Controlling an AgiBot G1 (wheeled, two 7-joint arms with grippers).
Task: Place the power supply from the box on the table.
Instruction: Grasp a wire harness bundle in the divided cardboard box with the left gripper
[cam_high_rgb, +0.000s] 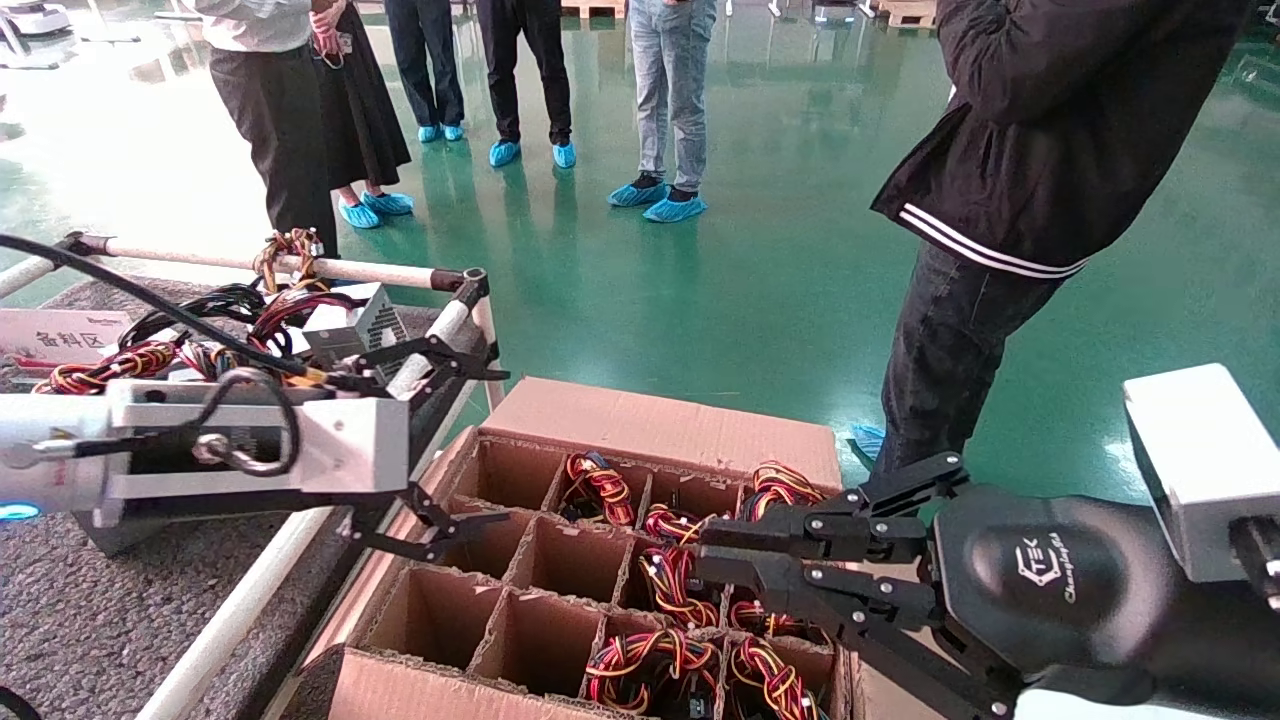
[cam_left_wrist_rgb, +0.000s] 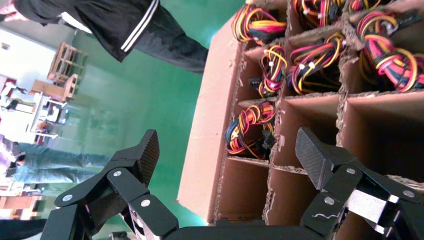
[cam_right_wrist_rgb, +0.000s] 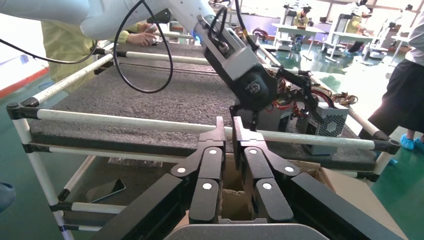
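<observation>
The box (cam_high_rgb: 660, 422) stands beside the table (cam_high_rgb: 80, 610). Its left cells are empty, while its right cells hold power supplies under coloured wire bundles (cam_high_rgb: 655, 665). More grey power supplies (cam_high_rgb: 355, 322) lie on the table's far corner, also seen in the right wrist view (cam_right_wrist_rgb: 325, 120). My left gripper (cam_high_rgb: 470, 450) hangs open and empty over the box's left edge, its fingers (cam_left_wrist_rgb: 147, 150) spread above the empty cells of the box (cam_left_wrist_rgb: 210, 115). My right gripper (cam_high_rgb: 705, 553) is shut on nothing above the box's right side, pointing toward the table (cam_right_wrist_rgb: 150, 95).
A person in a black jacket (cam_high_rgb: 1000, 200) stands close behind the box's right corner. Several people stand farther back on the green floor. White pipe rails (cam_high_rgb: 350, 270) edge the table. A white label (cam_high_rgb: 60, 335) lies on the mat. A phone (cam_right_wrist_rgb: 105, 190) lies under the table.
</observation>
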